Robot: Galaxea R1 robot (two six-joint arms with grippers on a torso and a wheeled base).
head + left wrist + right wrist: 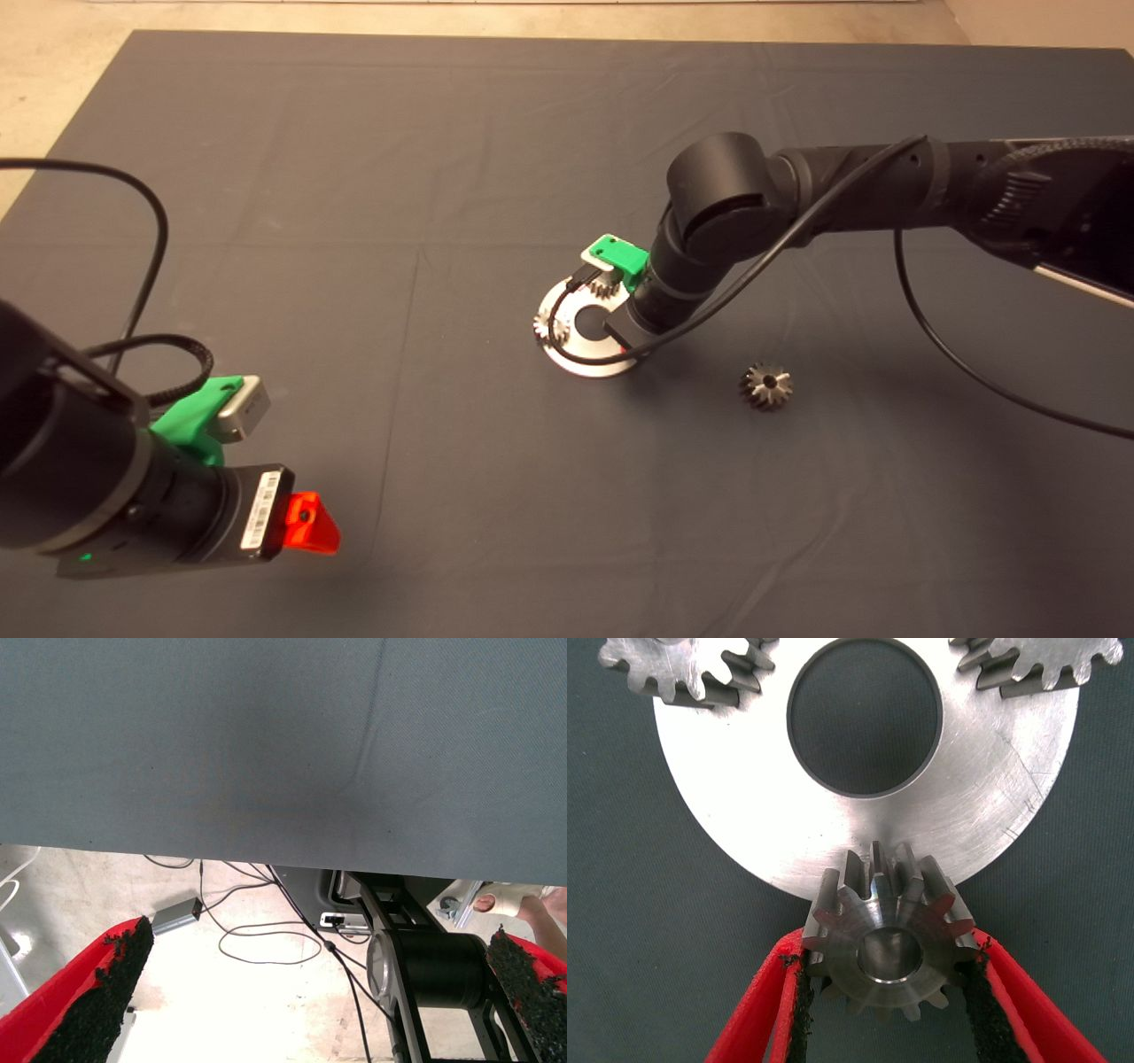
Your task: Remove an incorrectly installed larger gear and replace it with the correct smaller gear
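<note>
Smaller gear (890, 943) clamped in right gripper (890, 992) jaws at disc (744, 806) rim, unseated; larger gear (766, 386) already off; left gripper (310, 992) parked, jaws agape.

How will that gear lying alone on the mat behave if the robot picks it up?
The larger gear looks like solid metal, so probably rigid and heavy for its size. Its long pointed teeth may give the pads uneven contact, so it could twist. Being round, it might roll if dropped on edge.
</note>
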